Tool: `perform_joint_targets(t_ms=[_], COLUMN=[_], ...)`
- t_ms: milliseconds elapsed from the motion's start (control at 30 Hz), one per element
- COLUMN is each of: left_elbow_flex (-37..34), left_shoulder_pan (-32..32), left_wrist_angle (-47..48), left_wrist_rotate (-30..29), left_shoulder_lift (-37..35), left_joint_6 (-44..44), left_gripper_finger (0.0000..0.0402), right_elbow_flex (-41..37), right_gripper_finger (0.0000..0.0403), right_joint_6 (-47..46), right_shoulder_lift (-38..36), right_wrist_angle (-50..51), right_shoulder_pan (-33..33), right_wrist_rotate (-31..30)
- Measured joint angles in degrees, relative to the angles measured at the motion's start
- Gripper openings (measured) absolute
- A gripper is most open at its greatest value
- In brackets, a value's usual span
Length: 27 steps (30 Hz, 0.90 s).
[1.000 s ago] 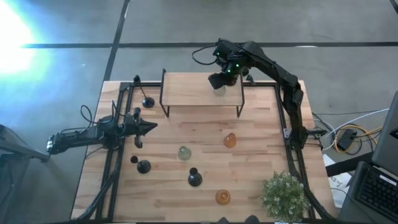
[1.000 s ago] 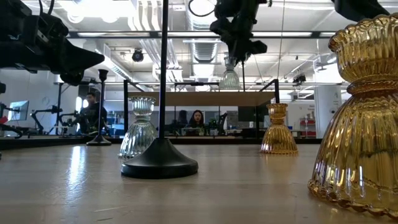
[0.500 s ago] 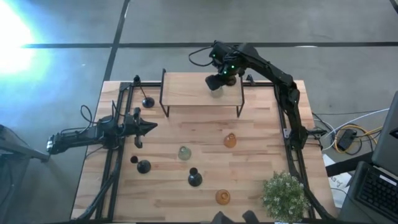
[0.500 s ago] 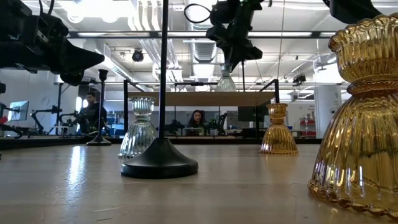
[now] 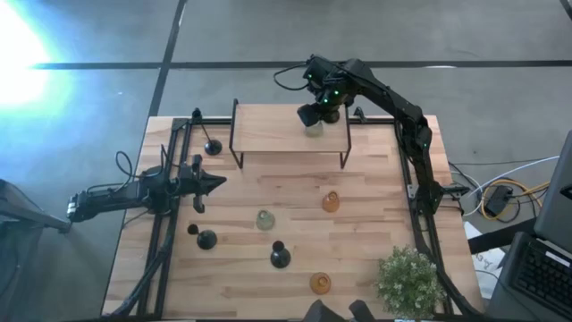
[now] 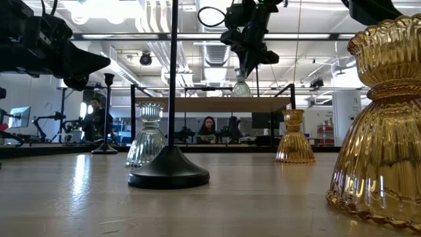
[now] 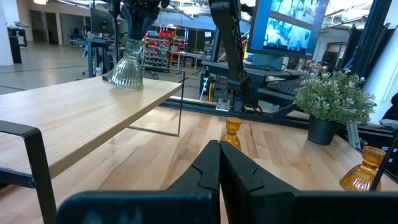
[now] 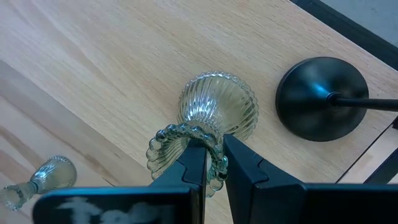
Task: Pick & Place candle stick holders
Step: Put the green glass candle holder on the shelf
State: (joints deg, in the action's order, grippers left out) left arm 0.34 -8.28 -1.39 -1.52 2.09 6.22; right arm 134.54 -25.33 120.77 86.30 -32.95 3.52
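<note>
My right gripper (image 5: 313,119) is over the raised wooden shelf (image 5: 268,134) at the table's far side, shut on a pale-green glass holder (image 8: 217,109), which also shows in the low view (image 6: 241,87). A black holder (image 8: 320,99) stands close beside it. My left gripper (image 5: 219,182) is shut and empty at the table's left, its fingers closed (image 7: 219,155). On the table stand a second pale-green holder (image 5: 264,219), two amber holders (image 5: 331,202) (image 5: 320,283), and black holders (image 5: 212,146) (image 5: 206,239) (image 5: 280,258). My right gripper pinches the pale-green holder's beaded top rim (image 8: 214,163), one finger inside the cup and one outside. The fingers come from above, pointing down. The holder is upright, with its wide base (image 7: 126,81) down at the shelf's top.
A green potted plant (image 5: 409,279) stands at the near right corner. The shelf's black legs (image 5: 236,148) (image 5: 347,148) and the black rails along the table's left (image 5: 165,241) and right (image 5: 420,233) sides bound the space. Bare wood lies in front of the shelf.
My right gripper has gone down a little with the pale-green holder, bringing its base to the shelf's top. The holder has stayed upright in the hold.
</note>
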Motion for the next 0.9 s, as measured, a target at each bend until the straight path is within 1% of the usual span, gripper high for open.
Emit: perform_joint_targets(t_ms=[100, 333, 533, 733, 900], left_elbow_flex=[0.00, 0.00, 0.00, 0.00, 0.00], left_shoulder_pan=[0.00, -0.01, 0.00, 0.00, -0.01], left_wrist_angle=[0.00, 0.00, 0.00, 0.00, 0.00], left_wrist_rotate=[0.00, 0.00, 0.00, 0.00, 0.00], left_shoulder_lift=[-0.02, 0.00, -0.01, -0.02, 0.00], left_joint_6=[0.00, 0.02, 0.02, 0.02, 0.01], left_gripper_finger=[0.0005, 0.0005, 0.0005, 0.0005, 0.0005], right_elbow_flex=[-0.04, -0.15, -0.15, -0.15, -0.15], right_gripper_finger=[0.0032, 0.0103, 0.0149, 0.0178, 0.0186], right_joint_6=[-0.10, -0.67, -0.64, -0.60, -0.60], right_shoulder_lift=[0.04, 0.26, 0.26, 0.26, 0.21], right_wrist_angle=[0.06, 0.38, -0.13, -0.30, -0.45], right_shoulder_pan=[-0.02, 0.04, 0.04, 0.04, 0.04], right_wrist_rotate=[0.63, 0.76, 0.34, -0.73, -1.88])
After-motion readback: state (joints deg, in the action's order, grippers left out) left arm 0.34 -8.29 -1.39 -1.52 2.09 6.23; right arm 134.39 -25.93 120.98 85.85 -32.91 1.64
